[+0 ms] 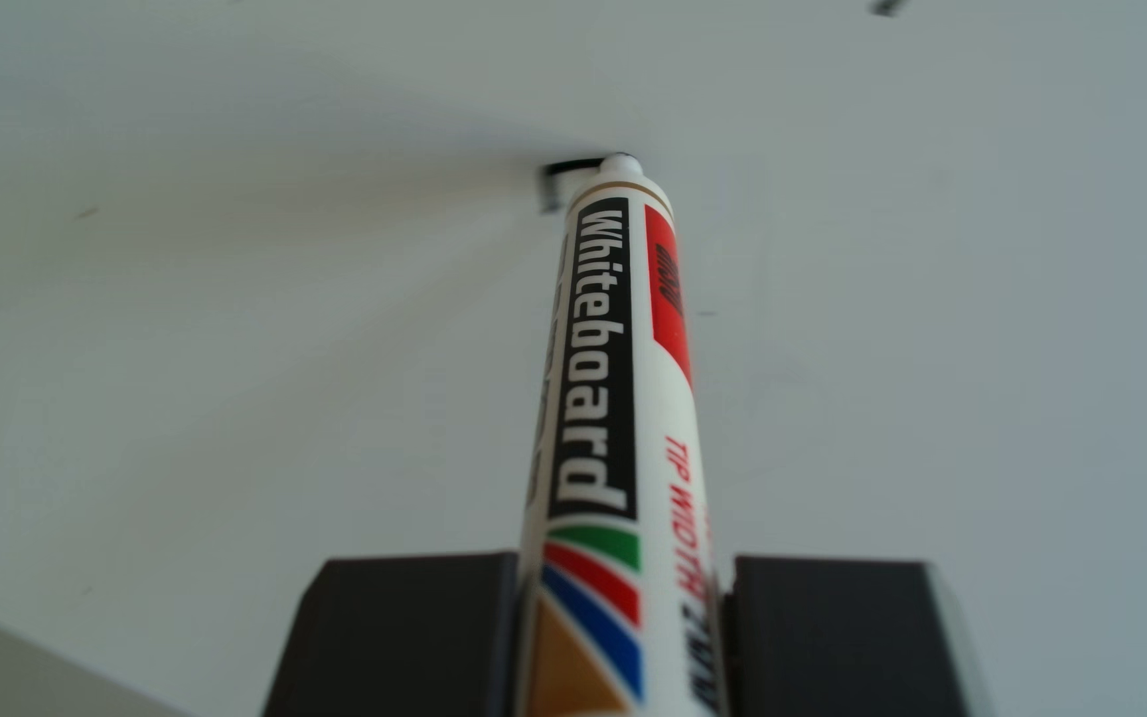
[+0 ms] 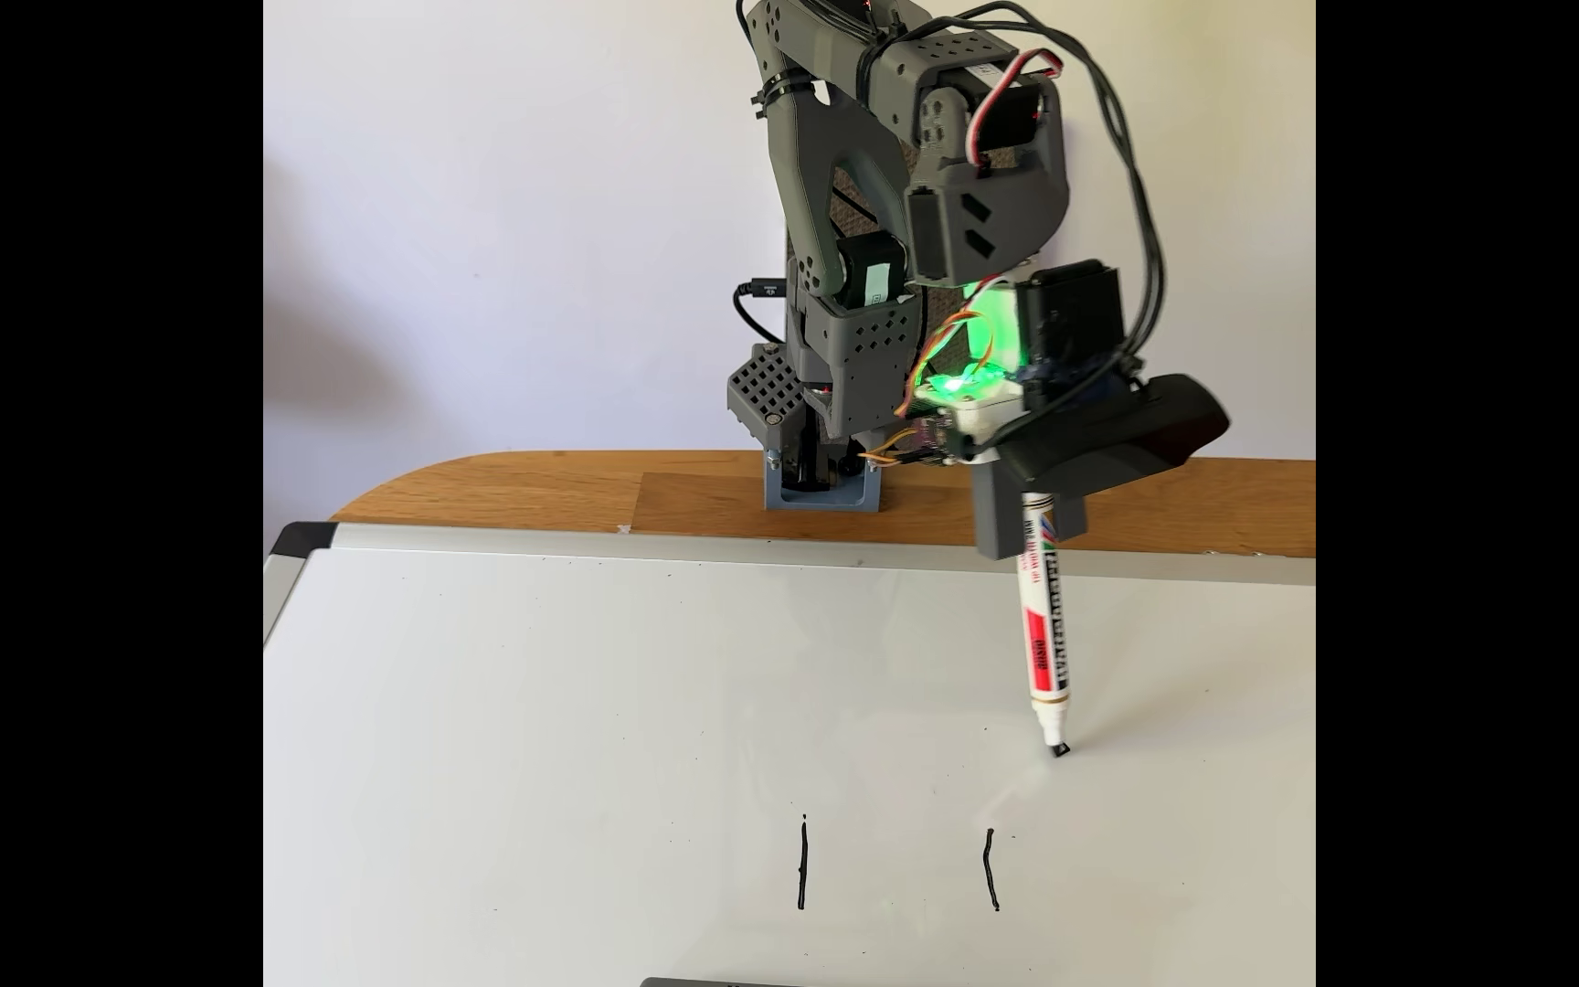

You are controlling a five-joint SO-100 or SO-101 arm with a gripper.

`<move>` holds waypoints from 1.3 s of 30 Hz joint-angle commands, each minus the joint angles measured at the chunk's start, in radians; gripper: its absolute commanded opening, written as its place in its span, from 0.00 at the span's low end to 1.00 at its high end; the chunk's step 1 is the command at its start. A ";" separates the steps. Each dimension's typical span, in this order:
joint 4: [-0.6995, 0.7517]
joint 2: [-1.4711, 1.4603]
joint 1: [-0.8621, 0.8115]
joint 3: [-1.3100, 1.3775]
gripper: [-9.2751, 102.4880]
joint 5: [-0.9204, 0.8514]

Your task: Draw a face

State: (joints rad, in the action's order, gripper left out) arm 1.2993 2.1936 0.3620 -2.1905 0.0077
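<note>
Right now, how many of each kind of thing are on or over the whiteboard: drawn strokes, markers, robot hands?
Black eye strokes: 2
Whiteboard marker: 1
Hand clamping the marker: 1
Mouth lines: 0
Total: 4

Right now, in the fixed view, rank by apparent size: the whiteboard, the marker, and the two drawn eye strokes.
1. whiteboard
2. marker
3. left eye stroke and right eye stroke: about equal, not ranked apart.
</note>
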 commanded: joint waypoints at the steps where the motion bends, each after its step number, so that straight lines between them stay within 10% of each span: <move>1: -0.006 0.044 -0.061 0.009 0.07 -0.008; 39: 0.074 0.060 -0.681 0.035 0.07 -0.008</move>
State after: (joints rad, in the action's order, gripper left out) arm 1.3698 2.2135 -0.3221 -2.1905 0.0077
